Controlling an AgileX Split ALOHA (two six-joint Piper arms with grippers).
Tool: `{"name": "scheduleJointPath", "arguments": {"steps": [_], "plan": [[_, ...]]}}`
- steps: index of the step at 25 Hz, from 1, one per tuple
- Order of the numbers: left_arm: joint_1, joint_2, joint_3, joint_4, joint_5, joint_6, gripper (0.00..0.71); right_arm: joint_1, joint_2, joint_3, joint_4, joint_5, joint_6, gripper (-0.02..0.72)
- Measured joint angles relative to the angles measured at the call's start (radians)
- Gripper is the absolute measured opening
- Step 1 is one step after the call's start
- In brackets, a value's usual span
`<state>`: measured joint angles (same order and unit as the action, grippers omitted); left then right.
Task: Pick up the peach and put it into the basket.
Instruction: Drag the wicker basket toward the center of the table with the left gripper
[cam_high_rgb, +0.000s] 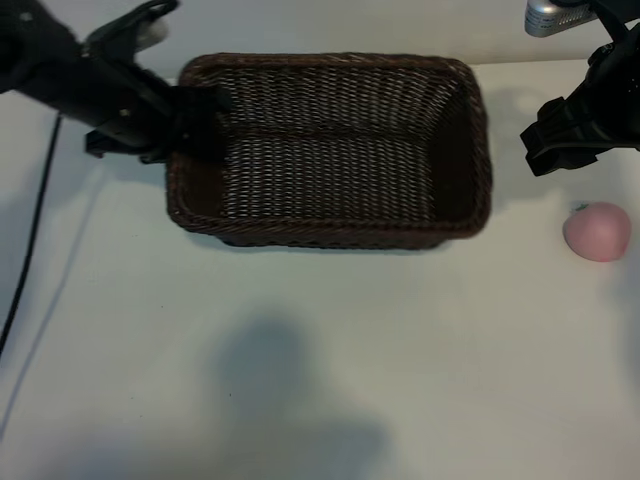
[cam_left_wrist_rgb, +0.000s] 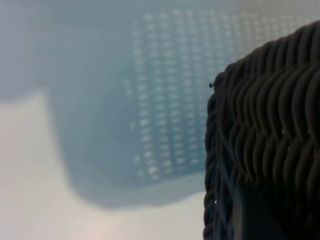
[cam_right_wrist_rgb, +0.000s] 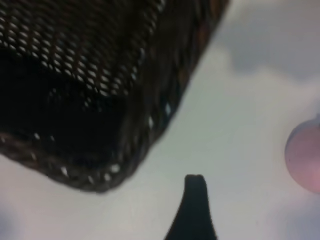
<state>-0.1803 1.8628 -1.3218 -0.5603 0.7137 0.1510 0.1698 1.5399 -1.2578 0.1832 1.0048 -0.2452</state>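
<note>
A white surface (cam_high_rgb: 300, 350) seen from above has a large dark-brown woven basket (cam_high_rgb: 330, 150) held in the air over it, rectangular with rounded corners and a braided rim, nothing visible inside it. A small pale-pink peach (cam_high_rgb: 597, 231) with a tiny green stem lies on the surface well to the right of the basket, outside it and touching nothing. The left end effector (cam_high_rgb: 195, 125) reaches in from the upper left and sits at the basket's left rim; its fingers stand partly apart, and they grip the rim. From the left wrist, the wicker weave fills one side, very close. The right end effector (cam_high_rgb: 565, 135) hangs above the surface between the basket's right end and the peach, fingers wide apart and holding nothing. From the right wrist, one dark fingertip (cam_right_wrist_rgb: 194, 210) shows between the basket corner and the peach.
</note>
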Motion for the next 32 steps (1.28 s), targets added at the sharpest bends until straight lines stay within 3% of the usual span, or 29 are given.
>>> {"name": "scheduleJointPath", "arguments": {"steps": [10, 24, 32], "plan": [[-0.055, 0.113, -0.067, -0.001, -0.013, -0.043, 0.246, 0.0, 0.0, 0.0, 0.001, 0.002, 0.0, 0.593], [-0.06, 0.2, -0.067, -0.023, -0.05, -0.061, 0.244, 0.0, 0.0, 0.0, 0.001, 0.006, 0.0, 0.593], [-0.06, 0.232, -0.069, -0.031, -0.052, -0.062, 0.204, 0.0, 0.0, 0.0, 0.0, 0.006, 0.0, 0.593]]}}
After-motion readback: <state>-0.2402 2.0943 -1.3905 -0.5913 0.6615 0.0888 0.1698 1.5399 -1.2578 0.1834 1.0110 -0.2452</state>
